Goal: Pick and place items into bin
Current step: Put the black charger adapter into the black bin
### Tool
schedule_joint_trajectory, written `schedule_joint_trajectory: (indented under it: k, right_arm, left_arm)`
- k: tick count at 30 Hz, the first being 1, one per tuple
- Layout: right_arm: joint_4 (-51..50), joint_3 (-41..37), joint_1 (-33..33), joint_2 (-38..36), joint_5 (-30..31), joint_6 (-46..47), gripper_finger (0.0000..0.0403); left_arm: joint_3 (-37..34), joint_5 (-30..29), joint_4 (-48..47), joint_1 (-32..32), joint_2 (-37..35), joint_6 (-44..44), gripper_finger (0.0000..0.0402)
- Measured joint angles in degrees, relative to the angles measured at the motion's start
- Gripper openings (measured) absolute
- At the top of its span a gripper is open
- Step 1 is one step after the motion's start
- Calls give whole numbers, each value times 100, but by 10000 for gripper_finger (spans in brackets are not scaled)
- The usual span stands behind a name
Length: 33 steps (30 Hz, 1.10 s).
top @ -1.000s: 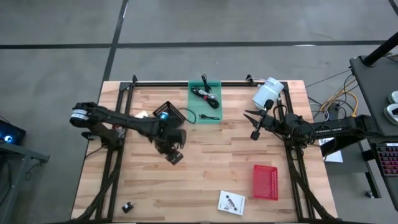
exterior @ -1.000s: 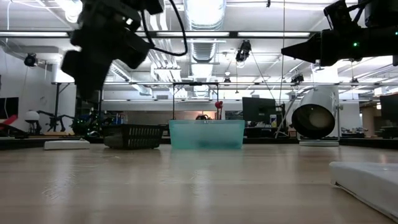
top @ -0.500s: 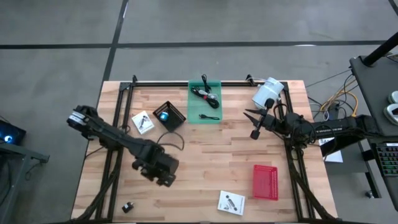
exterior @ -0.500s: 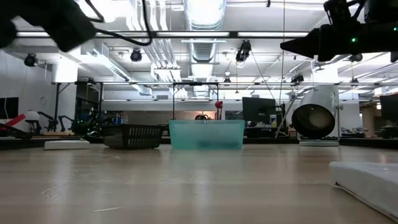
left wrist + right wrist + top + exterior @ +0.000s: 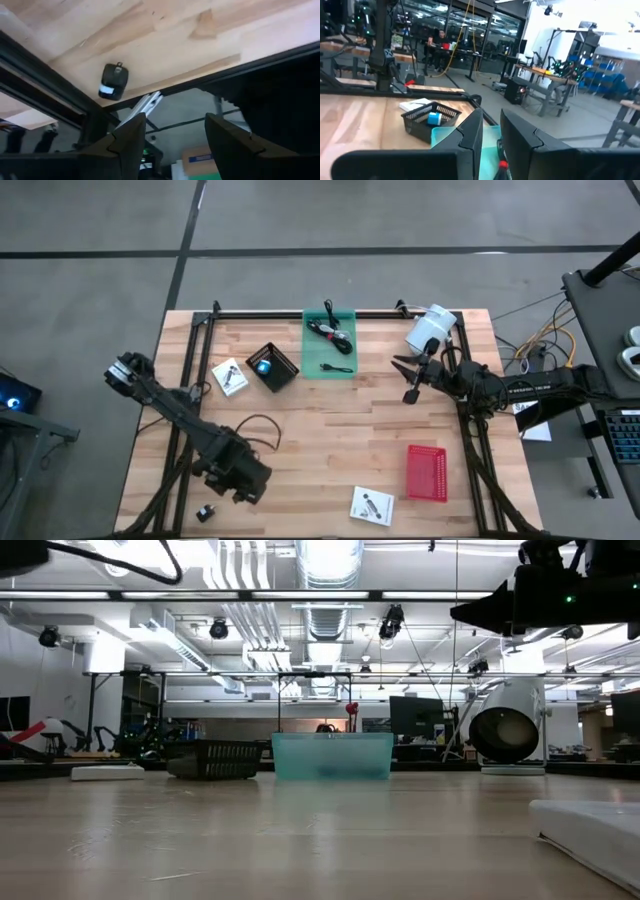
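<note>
No writing can be read on any object in these views. In the high view the left claw (image 5: 238,480) hangs over the table's (image 5: 330,450) near-left part, close to a small black piece (image 5: 206,513) at the near edge; its wrist view shows that piece (image 5: 113,81) with a pale label, too blurred to read, and the claw's fingers (image 5: 131,137) spread apart with nothing between them. The right claw (image 5: 408,380) waits just right of the green bin (image 5: 312,350), its fingers slightly parted and empty. A coiled black cable (image 5: 330,330) lies in the bin. The low view shows the bin's (image 5: 331,756) translucent side wall. A flat white packet (image 5: 371,505) lies near the front edge.
</note>
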Motion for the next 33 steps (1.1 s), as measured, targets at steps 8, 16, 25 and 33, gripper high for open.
schedule_joint_trajectory:
  k: [8,16,25,33]
  right_arm:
    - [-9,-65,0,0,-10,392,57]
    - [-5,-73,0,0,-10,423,57]
    - [5,-73,2,0,-10,401,57]
    - [11,-73,0,0,-8,405,57]
  left_arm:
    - [-35,-15,22,-742,13,-13,187]
    - [-70,-117,608,-1018,67,-789,190]
    - [-70,-201,1403,-1119,669,-299,257]
    - [-72,622,1492,-1439,935,-568,262]
